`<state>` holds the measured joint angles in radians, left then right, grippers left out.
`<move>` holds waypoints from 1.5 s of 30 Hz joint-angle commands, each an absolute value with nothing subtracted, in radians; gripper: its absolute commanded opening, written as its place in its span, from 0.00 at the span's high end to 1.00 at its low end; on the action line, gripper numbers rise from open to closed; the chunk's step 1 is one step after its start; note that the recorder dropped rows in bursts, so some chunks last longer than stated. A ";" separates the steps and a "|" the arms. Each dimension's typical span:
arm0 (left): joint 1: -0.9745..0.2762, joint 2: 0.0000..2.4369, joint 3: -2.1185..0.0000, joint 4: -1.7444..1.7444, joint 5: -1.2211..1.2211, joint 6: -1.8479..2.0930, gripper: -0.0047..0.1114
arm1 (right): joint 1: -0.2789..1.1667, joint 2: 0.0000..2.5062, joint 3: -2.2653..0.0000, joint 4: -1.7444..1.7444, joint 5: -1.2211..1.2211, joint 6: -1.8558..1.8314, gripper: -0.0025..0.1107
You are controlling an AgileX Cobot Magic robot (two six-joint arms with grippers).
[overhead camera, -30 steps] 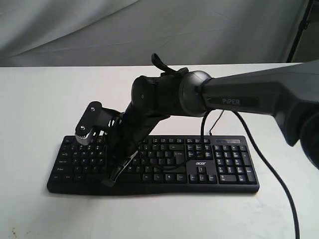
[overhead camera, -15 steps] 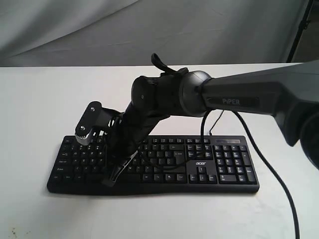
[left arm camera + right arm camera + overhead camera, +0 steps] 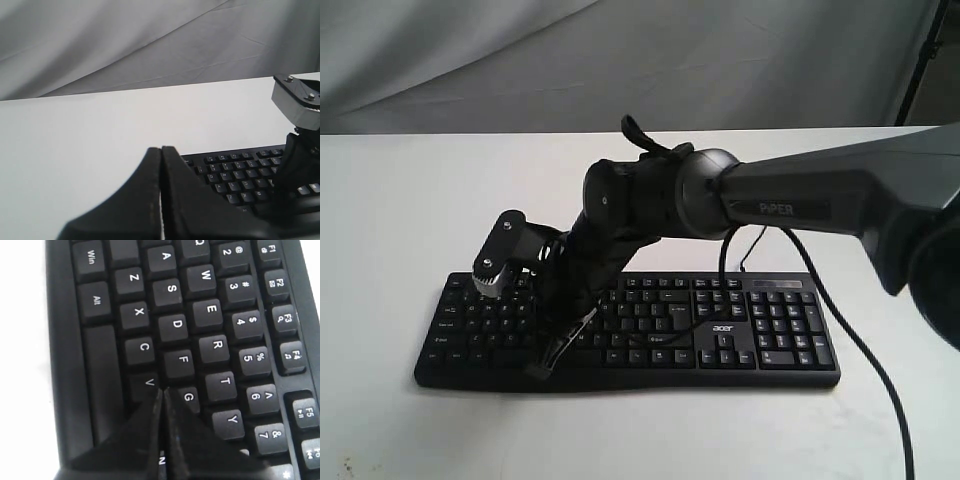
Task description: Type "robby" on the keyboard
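1. Jaws are clenching empty: right gripper (image 3: 162,390) poking between V and G, left gripper (image 3: 161,150) idling aside.
2. The keyboard (image 3: 770,340) is lying on the table (image 3: 400,200); progress isn't showing, B seemingly next.

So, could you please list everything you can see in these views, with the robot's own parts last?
keyboard: one, black with white legends, lying on the table near the middle.
table: one, white, under everything.
cloth backdrop: one, grey, behind the table.
cable: one, black, trailing over the table right of the keyboard.
right arm: one, dark grey, reaching across over the keyboard.
right fingers: one pair, black, shut, tips at the letter keys near V and G.
left fingers: one pair, black, shut, beside the keyboard.
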<state>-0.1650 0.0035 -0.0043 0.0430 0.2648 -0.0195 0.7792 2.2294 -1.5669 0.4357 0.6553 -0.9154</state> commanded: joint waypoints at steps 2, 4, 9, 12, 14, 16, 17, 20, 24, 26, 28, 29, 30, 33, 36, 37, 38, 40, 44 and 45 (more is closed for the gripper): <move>-0.171 0.000 0.000 0.048 0.259 -0.022 0.96 | 0.779 2.213 -1.573 0.432 0.662 -0.919 0.98; -0.171 0.000 0.000 0.048 0.259 -0.022 0.96 | 0.779 2.201 -1.573 0.432 0.662 -0.919 0.98; -0.171 0.000 0.000 0.048 0.259 -0.022 0.96 | 0.779 2.189 -1.573 0.434 0.672 -0.919 0.98; -0.171 0.000 0.000 0.048 0.259 -0.022 0.96 | 0.781 2.194 -1.573 0.434 0.677 -0.919 0.98; -0.171 0.000 0.000 0.048 0.259 -0.022 0.96 | 0.781 2.196 -1.573 0.434 0.678 -0.919 0.98; -0.171 0.000 0.000 0.048 0.259 -0.022 0.96 | 0.781 2.203 -1.573 0.438 0.679 -0.919 0.98; -0.171 0.000 0.000 0.048 0.259 -0.022 0.96 | 0.784 2.212 -1.573 0.438 0.679 -0.919 0.98; -0.171 0.000 0.000 0.048 0.259 -0.022 0.96 | 0.788 2.227 -1.573 0.440 0.670 -0.919 0.98; -0.171 0.000 0.000 0.048 0.259 -0.022 0.96 | 0.788 2.229 -1.573 0.440 0.675 -0.919 0.98; -0.171 0.000 0.000 0.048 0.259 -0.022 0.96 | 0.788 2.229 -1.573 0.440 0.675 -0.919 0.98; -0.171 0.000 0.000 0.048 0.259 -0.022 0.96 | 0.788 2.227 -1.573 0.440 0.675 -0.919 0.98; -0.171 0.000 0.000 0.048 0.259 -0.022 0.96 | 0.788 2.218 -1.573 0.440 0.675 -0.919 0.98; -0.171 0.000 0.000 0.048 0.259 -0.022 0.96 | 0.788 2.211 -1.573 0.436 0.675 -0.919 0.98; -0.171 0.000 0.000 0.048 0.259 -0.022 0.96 | 0.788 2.187 -1.573 0.431 0.664 -0.919 0.98; -0.171 0.000 0.000 0.048 0.259 -0.022 0.96 | 0.788 2.178 -1.573 0.426 0.645 -0.919 0.98; -0.171 0.000 0.000 0.048 0.259 -0.022 0.96 | 0.788 2.178 -1.573 0.419 0.634 -0.919 0.98; -0.171 0.000 0.000 0.048 0.259 -0.022 0.96 | 0.788 2.180 -1.573 0.411 0.625 -0.919 0.98; -0.171 0.000 0.000 0.048 0.259 -0.022 0.96 | 0.786 2.183 -1.573 0.405 0.613 -0.916 0.98; -0.171 0.000 0.000 0.048 0.259 -0.022 0.96 | 0.763 2.195 -1.573 0.417 0.609 -0.918 0.98; -0.171 0.000 0.000 0.048 0.259 -0.022 0.96 | 0.755 2.194 -1.573 0.419 0.609 -0.920 0.98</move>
<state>-0.1650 0.0035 -0.0043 0.0430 0.2648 -0.0195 0.7786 2.1891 -1.5669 0.4163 0.6222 -0.9169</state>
